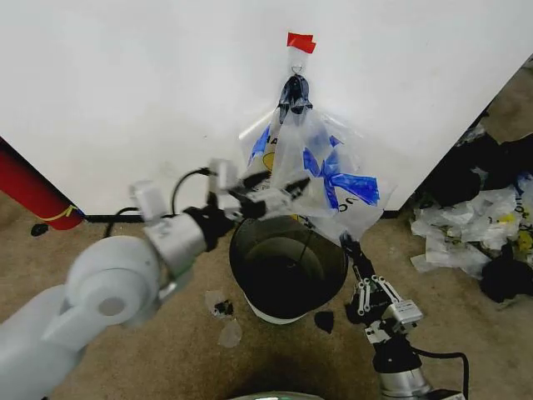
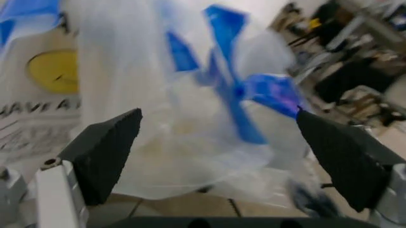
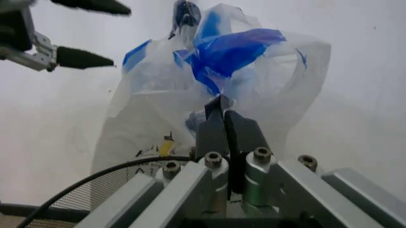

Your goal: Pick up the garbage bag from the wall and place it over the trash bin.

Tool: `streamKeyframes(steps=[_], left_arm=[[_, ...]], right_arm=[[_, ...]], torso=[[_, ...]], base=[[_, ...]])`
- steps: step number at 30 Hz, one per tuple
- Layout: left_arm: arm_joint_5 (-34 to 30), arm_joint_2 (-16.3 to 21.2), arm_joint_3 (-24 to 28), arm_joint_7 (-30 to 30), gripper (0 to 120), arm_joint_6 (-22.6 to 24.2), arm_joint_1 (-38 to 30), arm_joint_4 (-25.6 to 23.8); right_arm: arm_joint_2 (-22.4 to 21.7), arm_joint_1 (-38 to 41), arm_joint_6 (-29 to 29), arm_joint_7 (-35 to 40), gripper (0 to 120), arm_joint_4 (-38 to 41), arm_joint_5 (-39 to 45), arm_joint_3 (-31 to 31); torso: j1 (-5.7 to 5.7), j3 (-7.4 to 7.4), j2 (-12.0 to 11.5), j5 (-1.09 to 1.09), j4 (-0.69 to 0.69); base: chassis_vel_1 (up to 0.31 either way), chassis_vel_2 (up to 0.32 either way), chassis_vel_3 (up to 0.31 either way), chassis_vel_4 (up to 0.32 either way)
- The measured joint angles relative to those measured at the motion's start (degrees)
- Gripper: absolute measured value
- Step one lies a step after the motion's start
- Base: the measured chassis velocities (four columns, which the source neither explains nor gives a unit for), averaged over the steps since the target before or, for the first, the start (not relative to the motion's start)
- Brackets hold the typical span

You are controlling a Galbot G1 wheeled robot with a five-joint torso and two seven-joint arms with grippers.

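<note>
The garbage bag (image 1: 321, 171) hangs from a hook under red tape (image 1: 301, 42) on the wall (image 1: 125, 92), at twelve o'clock above the trash bin (image 1: 287, 271) standing on the floor. The left gripper (image 1: 279, 193), jaws spread wide apart, hovers at the bag's nine o'clock side, the plastic bulging just ahead of its fingers (image 2: 104, 156) without being pinched. The right gripper (image 1: 348, 246) reaches up from five o'clock with jaws pressed together on the bag's lower edge, beside the bin's rim. A red cylinder (image 1: 29, 192) leans at nine o'clock by the wall; crumpled bags (image 1: 470, 229) lie at three o'clock.
</note>
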Motion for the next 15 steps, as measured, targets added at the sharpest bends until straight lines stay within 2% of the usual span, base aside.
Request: streamKeyframes(steps=[1, 3, 11, 15], left_arm=[[-3.0, -2.3, 2.0, -6.2, 96, 3.3, -3.6, 1.4], [-5.6, -3.8, 2.3, -9.3, 96, 4.1, -5.5, 1.6], [-8.9, -6.8, 5.6, -10.3, 96, 4.4, -9.5, 1.6], [-7.8, -9.8, 9.5, -10.3, 96, 4.8, -12.0, 4.6]], right_arm=[[0.0, 0.2, -0.2, 0.2, 0, -0.4, 0.1, 0.4], [-0.2, 0.4, -0.1, 0.5, 0, -1.5, 0.2, 0.6], [0.0, 1.1, -0.2, 0.8, 0, -2.7, 0.3, 0.6], [0.2, 1.1, -0.4, 1.1, 0, -2.6, 0.6, 0.9]], torso=[[0.0, 0.0, 0.0, 0.0, 0.0], [0.0, 0.0, 0.0, 0.0, 0.0], [0.0, 0.0, 0.0, 0.01, 0.0], [0.0, 0.0, 0.0, 0.01, 0.0]], base=[[0.0, 0.0, 0.0, 0.0], [0.0, 0.0, 0.0, 0.0], [0.0, 0.0, 0.0, 0.0], [0.0, 0.0, 0.0, 0.0]])
